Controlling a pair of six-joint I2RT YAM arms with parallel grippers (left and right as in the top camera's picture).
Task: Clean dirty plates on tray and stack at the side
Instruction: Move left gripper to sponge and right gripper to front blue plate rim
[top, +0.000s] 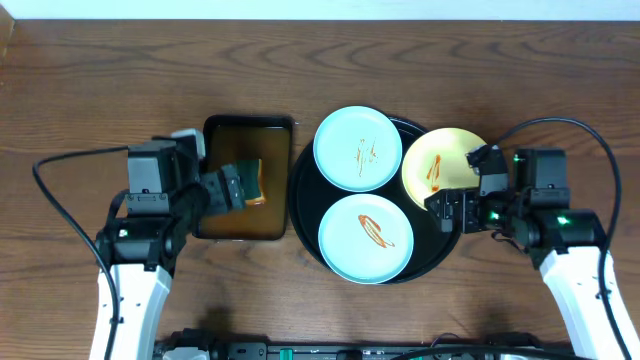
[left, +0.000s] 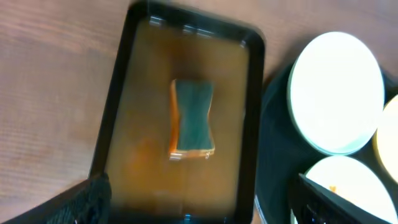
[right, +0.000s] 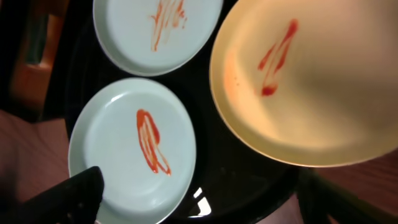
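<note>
Three small round plates sit on the large round glossy black tray (top: 303, 195) at the middle of the brown wooden table (top: 80, 80). One pale mint-blue plate (top: 358, 149) is at 11 o'clock on the tray and a second mint-blue plate (top: 366, 238) is at 6 o'clock. The pale yellow plate (top: 438, 160) is at 3 o'clock, and its far edge appears to ride over the tray's rim. All three carry orange-brown sauce squiggles, so none is wiped yet. The plates look stiff, light and smooth-glazed, so they are likely to be slippery on the glossy tray and to slide under a wiping push. The thin raised lip is the best place to pinch, most easily on the yellow plate's overhanging side. The right gripper (top: 452, 210) hovers at that plate's 5 o'clock edge, fingers spread wide and holding nothing. The left gripper (top: 228, 190) hangs released over the smaller rectangular dark brownish tray (top: 250, 140). In that tray lies a teal-topped, orange-based sponge (left: 193, 118), which looks soft and squashy. Its narrow waist looks like the natural grip.
</note>
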